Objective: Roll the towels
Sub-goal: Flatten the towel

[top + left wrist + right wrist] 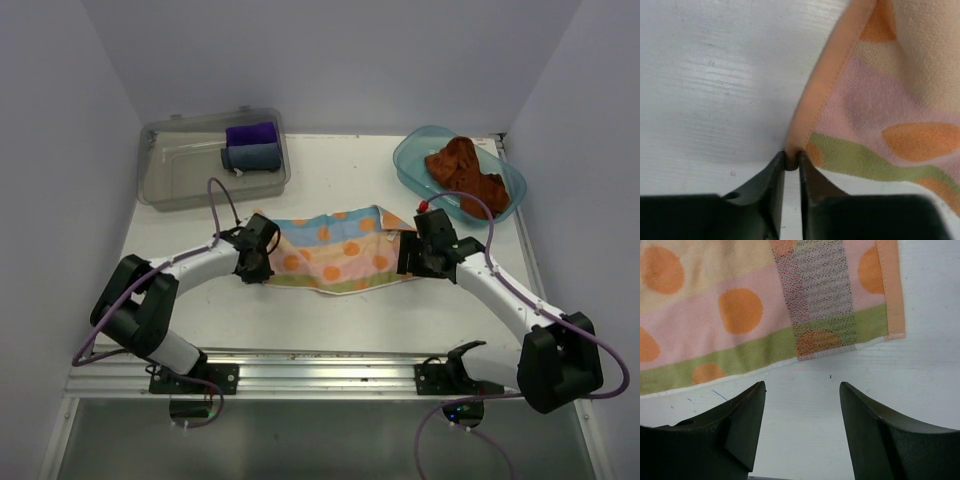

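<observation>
We had the dotted blue, orange and white patterned towel (340,250) lying flat mid-frame, unrolled. Our left gripper (791,159) pinched its orange hem at the left end; our right gripper (802,390) hung spread over the right corner. The crumpled rust-brown terry towel (465,172) lay untouched in the teal plastic tub (405,160), upper right.

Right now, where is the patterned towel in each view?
Top external: patterned towel lies spread out at the centre of the picture.
Left wrist: it fills the upper right, with its hemmed corner pinched in the left gripper.
Right wrist: it runs across the top, beyond the open right gripper.
Shared landmark: its green stripe below the orange dots.
</observation>
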Action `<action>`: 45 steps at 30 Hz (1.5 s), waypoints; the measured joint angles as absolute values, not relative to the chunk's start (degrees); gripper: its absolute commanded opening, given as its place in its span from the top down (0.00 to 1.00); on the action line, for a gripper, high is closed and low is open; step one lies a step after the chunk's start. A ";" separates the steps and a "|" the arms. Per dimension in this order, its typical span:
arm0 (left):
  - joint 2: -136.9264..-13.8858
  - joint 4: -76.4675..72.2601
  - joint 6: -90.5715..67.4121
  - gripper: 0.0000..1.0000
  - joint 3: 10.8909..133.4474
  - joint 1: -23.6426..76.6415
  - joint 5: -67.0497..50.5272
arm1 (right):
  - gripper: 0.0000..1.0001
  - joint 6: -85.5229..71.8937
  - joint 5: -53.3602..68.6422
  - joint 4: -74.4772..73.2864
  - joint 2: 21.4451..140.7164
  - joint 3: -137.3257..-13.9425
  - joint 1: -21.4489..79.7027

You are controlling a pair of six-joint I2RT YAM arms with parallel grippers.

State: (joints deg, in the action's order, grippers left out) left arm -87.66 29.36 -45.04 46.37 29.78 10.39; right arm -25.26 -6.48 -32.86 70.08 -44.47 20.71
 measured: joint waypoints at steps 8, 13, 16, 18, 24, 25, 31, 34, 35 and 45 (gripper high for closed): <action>-85.30 32.25 -46.57 1.00 46.63 29.78 13.15 | 0.35 -26.65 -6.46 -32.60 67.66 -42.17 19.79; -71.94 35.51 -47.59 1.00 44.51 29.26 14.52 | 0.37 -29.21 -5.74 -32.16 65.58 -38.68 16.38; -66.04 36.03 -48.36 1.00 42.59 27.92 14.70 | 0.37 -30.96 -5.56 -31.31 65.17 -36.53 14.26; -65.69 36.40 -48.75 1.00 41.74 27.38 14.79 | 0.38 -32.01 -5.30 -30.65 65.54 -35.48 13.32; -67.26 37.36 -48.95 1.00 39.62 27.38 14.70 | 0.37 -33.69 -4.95 -26.22 69.82 -33.95 11.62; -67.26 37.54 -48.95 1.00 39.57 27.38 14.72 | 0.37 -33.80 -4.95 -25.69 70.50 -33.87 11.27; -67.24 37.87 -48.93 1.00 39.53 27.38 14.94 | 0.44 -33.95 -4.97 -22.50 74.48 -34.85 8.82; -67.24 38.06 -48.93 1.00 39.53 27.38 15.09 | 0.55 -34.09 -4.95 -21.41 76.23 -35.79 8.05; -67.24 38.11 -48.93 1.00 39.53 27.35 15.11 | 0.59 -34.35 -4.93 -21.15 76.86 -36.10 7.88; -66.39 39.62 -48.77 1.00 40.40 26.87 15.46 | 1.00 -35.62 -4.84 -21.15 75.75 -36.29 7.75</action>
State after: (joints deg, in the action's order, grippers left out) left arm -66.39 39.62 -48.77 40.40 26.87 15.46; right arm -35.62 -4.84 -21.15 75.75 -36.29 7.75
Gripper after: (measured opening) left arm 0.015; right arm 0.022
